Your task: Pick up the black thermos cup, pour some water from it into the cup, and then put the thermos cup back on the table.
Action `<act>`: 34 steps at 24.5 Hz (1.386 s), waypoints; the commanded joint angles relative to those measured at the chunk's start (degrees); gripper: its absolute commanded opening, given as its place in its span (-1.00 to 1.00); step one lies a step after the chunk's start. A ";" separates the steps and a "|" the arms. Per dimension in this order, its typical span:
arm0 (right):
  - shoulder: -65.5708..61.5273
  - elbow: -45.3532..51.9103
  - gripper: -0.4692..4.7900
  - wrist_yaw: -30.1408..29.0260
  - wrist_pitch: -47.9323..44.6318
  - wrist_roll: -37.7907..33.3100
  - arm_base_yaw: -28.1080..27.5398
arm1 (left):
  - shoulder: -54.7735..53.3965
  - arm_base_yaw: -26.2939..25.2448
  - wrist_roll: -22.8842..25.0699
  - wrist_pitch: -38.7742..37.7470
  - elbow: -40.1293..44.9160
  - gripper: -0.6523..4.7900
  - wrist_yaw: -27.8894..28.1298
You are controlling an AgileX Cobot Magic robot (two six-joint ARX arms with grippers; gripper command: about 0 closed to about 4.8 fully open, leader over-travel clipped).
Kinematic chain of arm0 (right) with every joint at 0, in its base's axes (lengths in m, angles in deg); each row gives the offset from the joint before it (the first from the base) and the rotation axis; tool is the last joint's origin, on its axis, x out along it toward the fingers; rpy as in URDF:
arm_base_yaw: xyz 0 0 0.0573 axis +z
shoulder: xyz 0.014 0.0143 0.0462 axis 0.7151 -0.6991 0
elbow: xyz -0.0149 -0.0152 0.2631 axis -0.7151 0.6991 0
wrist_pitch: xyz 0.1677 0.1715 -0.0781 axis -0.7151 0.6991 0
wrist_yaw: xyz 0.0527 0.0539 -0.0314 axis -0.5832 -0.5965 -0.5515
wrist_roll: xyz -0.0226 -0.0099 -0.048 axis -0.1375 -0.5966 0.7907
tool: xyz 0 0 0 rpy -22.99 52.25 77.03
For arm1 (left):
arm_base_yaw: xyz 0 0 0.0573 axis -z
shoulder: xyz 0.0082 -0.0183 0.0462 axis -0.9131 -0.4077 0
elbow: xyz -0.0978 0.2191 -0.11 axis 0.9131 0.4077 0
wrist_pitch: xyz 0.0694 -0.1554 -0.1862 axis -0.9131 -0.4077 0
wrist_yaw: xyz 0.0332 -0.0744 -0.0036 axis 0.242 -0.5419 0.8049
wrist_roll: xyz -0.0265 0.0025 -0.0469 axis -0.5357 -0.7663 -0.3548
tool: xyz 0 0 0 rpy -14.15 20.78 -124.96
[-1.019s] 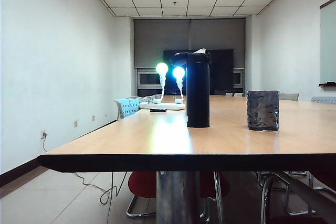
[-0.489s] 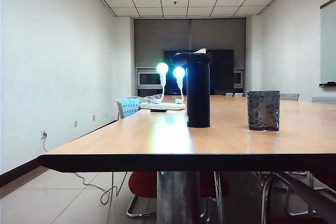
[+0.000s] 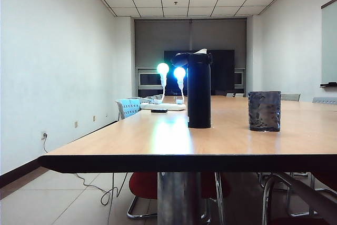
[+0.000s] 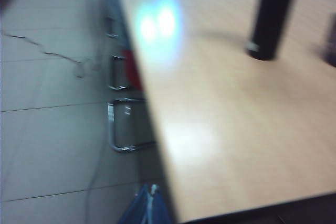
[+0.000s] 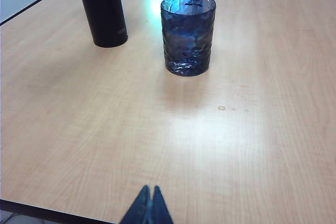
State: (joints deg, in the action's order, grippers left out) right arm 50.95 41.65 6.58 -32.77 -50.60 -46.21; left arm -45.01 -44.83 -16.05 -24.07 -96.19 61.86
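Black thermos cup (image 3: pixel 199 90): tall, slim, matte cylinder, upright on the smooth light-wood table (image 3: pixel 158 138). Cup (image 5: pixel 188 34): short, dimpled dark-grey tumbler, standing near it. My left gripper (image 4: pixel 151 203) and right gripper (image 5: pixel 148 206): blue tips pinched together, empty, near the table's edge.

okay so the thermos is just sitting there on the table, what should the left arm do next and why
Probably open the left gripper and bring it toward the black thermos cup. Its fingers are shut, holding nothing, out past the table edge. The right gripper is shut too, facing the cup.
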 commanded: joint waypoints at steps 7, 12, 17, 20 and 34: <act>0.02 -0.28 -0.82 -0.13 -0.79 -0.02 -0.02 | 13.03 -15.15 -0.50 0.85 7.30 -0.78 -7.32; 0.02 -0.28 -0.82 -0.13 -0.76 -0.02 -0.02 | 20.00 -21.62 0.55 -2.80 9.81 -0.78 -10.03; 0.02 -0.28 -0.82 -0.13 -0.81 -0.02 -0.02 | 20.02 -23.78 2.75 -4.68 9.81 -0.78 -12.26; 0.04 -0.28 -0.82 -0.13 -0.72 -0.02 -0.04 | 20.00 -23.87 2.32 -4.61 9.81 -0.61 -12.35; 10.54 5.20 -0.82 1.64 -5.20 0.61 -0.31 | 20.00 -23.87 2.40 -4.66 9.81 -0.61 -12.48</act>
State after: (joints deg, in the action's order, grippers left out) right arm 59.32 45.54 7.04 -35.68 -50.53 -46.47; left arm -24.97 -68.57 -13.50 -29.04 -86.40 49.75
